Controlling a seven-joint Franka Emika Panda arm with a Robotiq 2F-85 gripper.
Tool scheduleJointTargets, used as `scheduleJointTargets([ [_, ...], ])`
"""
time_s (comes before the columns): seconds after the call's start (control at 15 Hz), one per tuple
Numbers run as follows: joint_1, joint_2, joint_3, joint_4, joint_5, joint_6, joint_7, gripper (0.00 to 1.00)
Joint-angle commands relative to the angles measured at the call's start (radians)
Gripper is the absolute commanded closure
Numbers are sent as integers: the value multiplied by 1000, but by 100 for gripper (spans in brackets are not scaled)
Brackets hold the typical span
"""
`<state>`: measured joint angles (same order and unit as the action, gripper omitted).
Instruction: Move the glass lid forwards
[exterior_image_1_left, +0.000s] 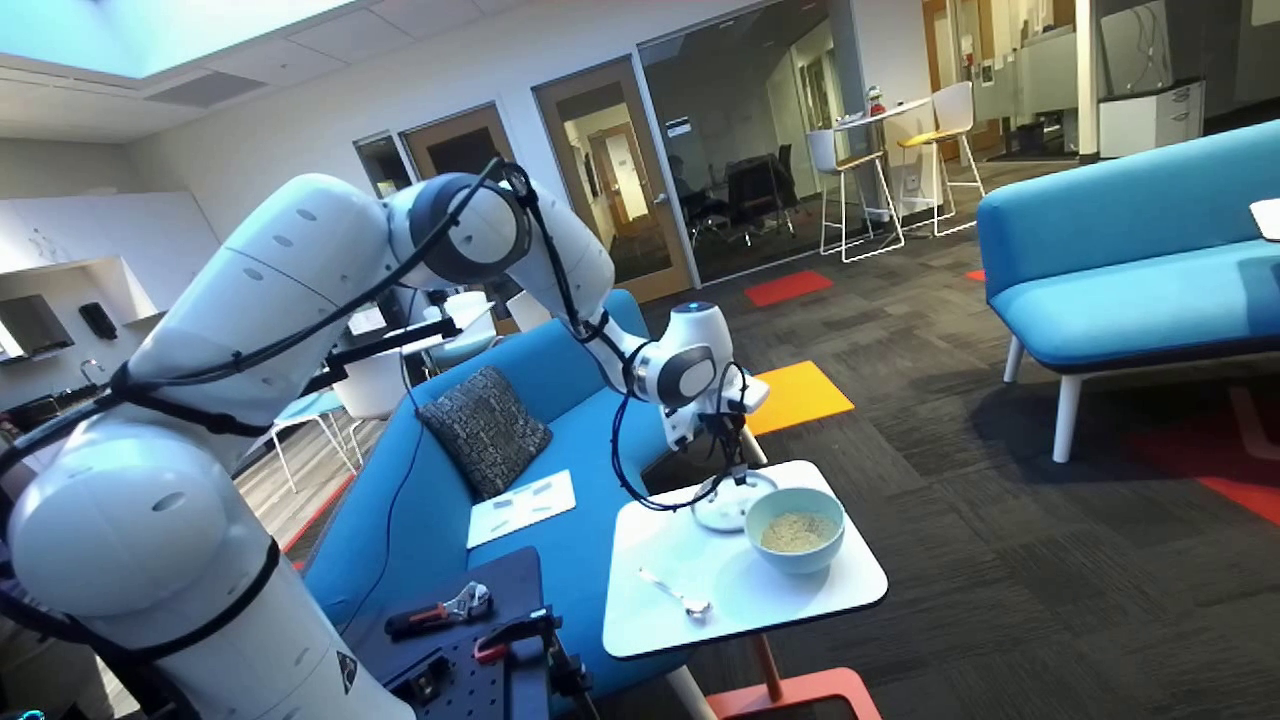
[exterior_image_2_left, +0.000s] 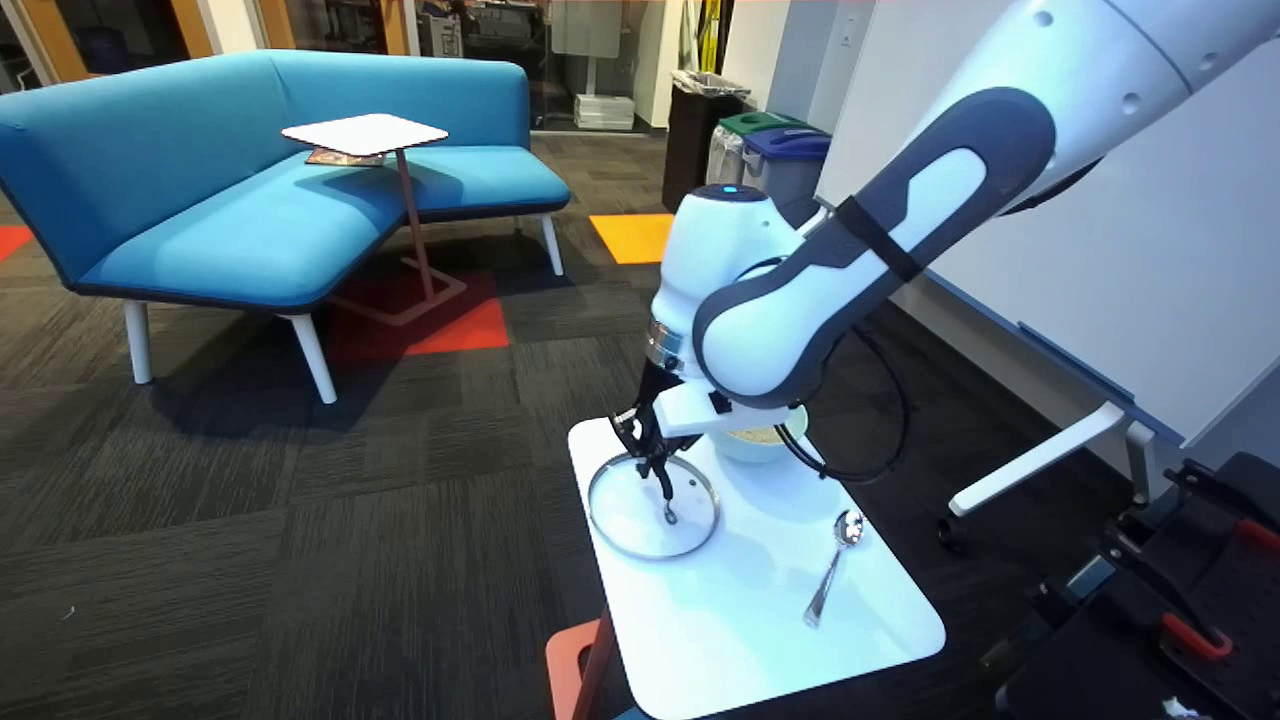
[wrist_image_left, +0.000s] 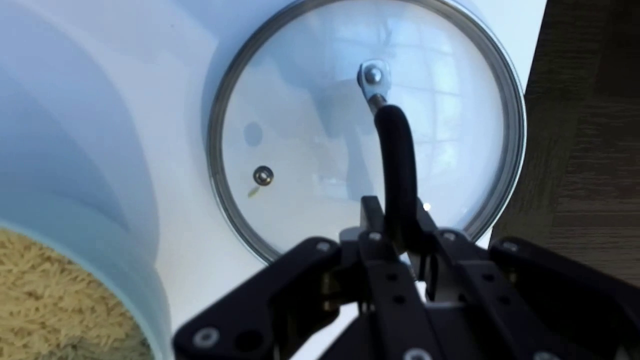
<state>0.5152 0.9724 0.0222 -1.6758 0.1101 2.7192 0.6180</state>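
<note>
The wrist view shows the black handle (wrist_image_left: 397, 155) of the glass lid (wrist_image_left: 337, 150) held between the narrowed fingers of the gripper (wrist_image_left: 398, 215); a metal bracket (wrist_image_left: 373, 76) joins handle to glass, top centre of the frame; a small metal ring (wrist_image_left: 263, 175) sits toward the lid's lower left, a yellow-green speck (wrist_image_left: 253, 191) just below it; rice (wrist_image_left: 55, 300) in the pale bowl (wrist_image_left: 134, 302) occupies the lower left corner. I note a spoon (exterior_image_2_left: 829, 575) in both exterior views alone, lying on the white bench (exterior_image_2_left: 720, 640); a grey cushion (exterior_image_1_left: 487, 432) appears in an exterior view, left of centre; a whiteboard (exterior_image_2_left: 1090, 230) appears in an exterior view, upper right. The lid is round and clear, pale grid-like reflections across it, dark grey rim with bright outer edge; it is near the bowl, upper centre of the wrist view, right rim crossing the bench edge there; whether it touches the bench, I cannot tell.
</note>
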Motion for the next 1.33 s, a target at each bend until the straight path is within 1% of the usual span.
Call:
scheduleJointTargets([
  [0.0, 6, -139, 23, -239, 36, 147, 17, 96],
  [0.2, 7, -219, 42, -386, 66, 246, 2, 96],
  [0.33, 6, -260, 53, -454, 80, 275, -8, 96],
  [0.47, 11, -296, 50, -495, 85, 267, -9, 96],
  [0.73, 3, -326, 45, -516, 82, 233, -9, 96],
  [0.8, -8, -322, 52, -511, 83, 225, -15, 96],
  [1.27, -7, -276, 45, -473, 78, 193, -10, 96],
])
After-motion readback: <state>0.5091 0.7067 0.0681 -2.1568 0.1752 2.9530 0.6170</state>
